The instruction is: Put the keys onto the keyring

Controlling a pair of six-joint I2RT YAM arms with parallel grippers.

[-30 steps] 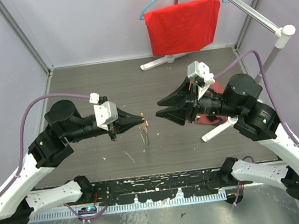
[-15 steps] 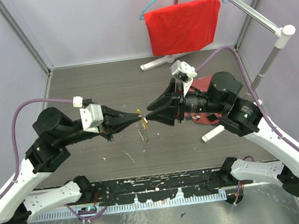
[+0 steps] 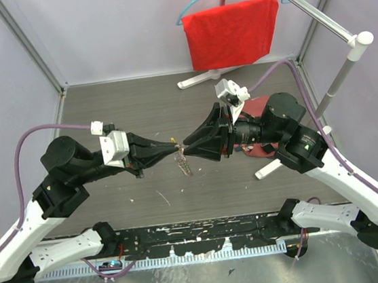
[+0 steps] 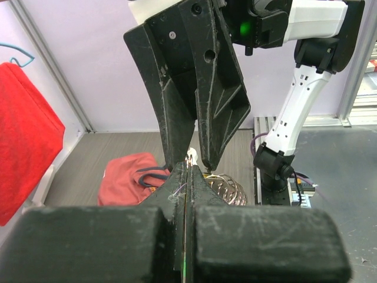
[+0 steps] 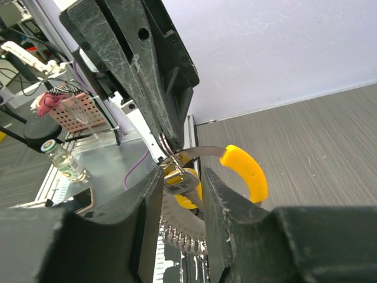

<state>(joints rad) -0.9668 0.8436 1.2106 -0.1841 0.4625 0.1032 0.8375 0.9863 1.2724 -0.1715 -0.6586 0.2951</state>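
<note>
Grey metal with a yellow curve: the keyring hangs from the tips of my left pincer, which is clenched tight on the loop's thin band. My right pincer meets it nose to nose. Its jaws stand apart, with the loop's lower end between its fingers. Whether they pinch it, I can't tell.
</note>
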